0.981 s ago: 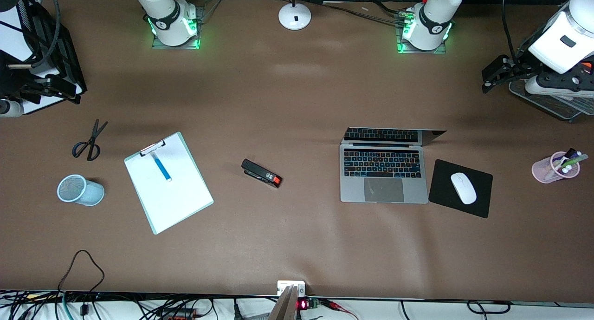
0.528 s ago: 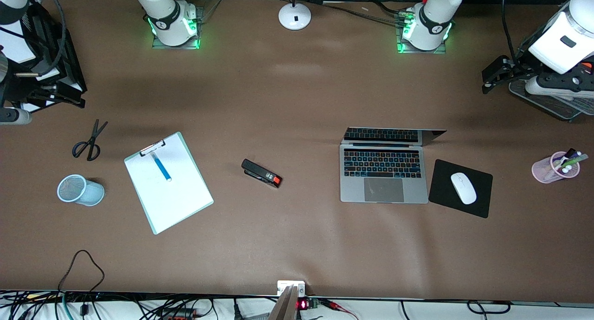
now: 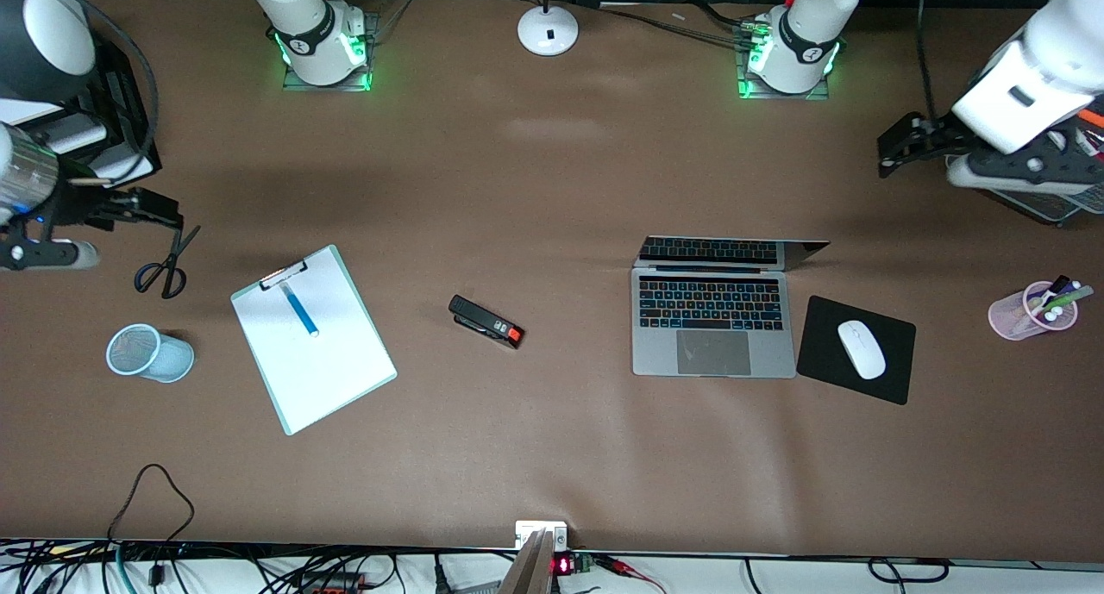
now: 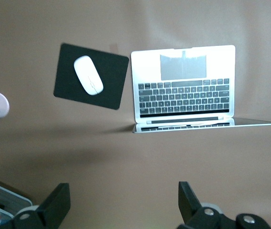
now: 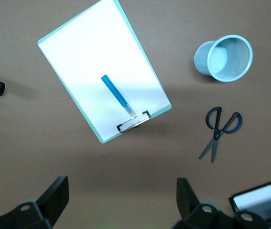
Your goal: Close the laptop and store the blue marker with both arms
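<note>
Laptop sits open on brown desk, toward my left arm's end, one black mouse pad with one white mouse just beside it. One blue marker lies on the single clipboard toward my right arm's end; one mesh cup, one scissors, one stapler also out. Left hand and right hand both up over the desk ends, fingers spread wide, holding nothing.

High front camera over whole table; wrist cameras downward, left showing laptop, right clipboard.
</note>
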### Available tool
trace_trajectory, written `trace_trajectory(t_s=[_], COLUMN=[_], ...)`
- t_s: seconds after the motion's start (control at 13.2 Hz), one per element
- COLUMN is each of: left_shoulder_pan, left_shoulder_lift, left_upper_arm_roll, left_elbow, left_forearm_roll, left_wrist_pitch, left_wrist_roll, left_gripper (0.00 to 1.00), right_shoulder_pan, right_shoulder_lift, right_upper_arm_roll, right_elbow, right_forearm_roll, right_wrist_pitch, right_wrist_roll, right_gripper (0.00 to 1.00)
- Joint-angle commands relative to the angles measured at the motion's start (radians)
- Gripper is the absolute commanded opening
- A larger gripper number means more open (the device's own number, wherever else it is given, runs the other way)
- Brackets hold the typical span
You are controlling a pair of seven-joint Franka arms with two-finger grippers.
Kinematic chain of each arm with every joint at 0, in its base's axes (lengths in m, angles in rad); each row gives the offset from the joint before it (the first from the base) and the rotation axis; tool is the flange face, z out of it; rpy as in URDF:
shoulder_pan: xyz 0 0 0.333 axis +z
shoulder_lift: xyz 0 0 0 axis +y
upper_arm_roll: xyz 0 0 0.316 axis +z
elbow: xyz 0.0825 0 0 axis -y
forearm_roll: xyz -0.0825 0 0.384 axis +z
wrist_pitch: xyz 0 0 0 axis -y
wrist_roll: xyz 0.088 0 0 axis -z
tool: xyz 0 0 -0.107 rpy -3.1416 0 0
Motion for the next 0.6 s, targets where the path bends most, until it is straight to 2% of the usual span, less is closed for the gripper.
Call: trace_trajectory(t_s=[0.0, 0.38, 0.53], left_shoulder_pan=[0.002, 0.002, 0.002], left_shoulder_lift=[-0.004, -0.004, 0.009], left_upper_arm_roll=[-0.031, -0.092, -0.155], left_elbow=[-0.061, -0.161, -0.204], left_forearm_roll=[-0.016, -0.016, -0.016], left_wrist_pitch=[0.031, 0.027, 0.051], left_wrist_roll=[-0.076, -0.157, -0.235], left_gripper=[1.00, 1.00, 1.00], right_shoulder_pan=[0.021, 0.054, 0.071], right_shoulder_lift=[0.047, 0.171, 0.221], right_upper_arm_roll=[0.002, 0.002, 0.002], right_elbow=[0.008, 0.009, 0.009], right_forearm_roll=[-0.002, 0.000, -0.002], right_wrist_pitch=[0.047, 0.205, 0.266], right_wrist_roll=[-0.037, -0.049, -0.051], right_gripper=[1.00, 1.00, 1.00])
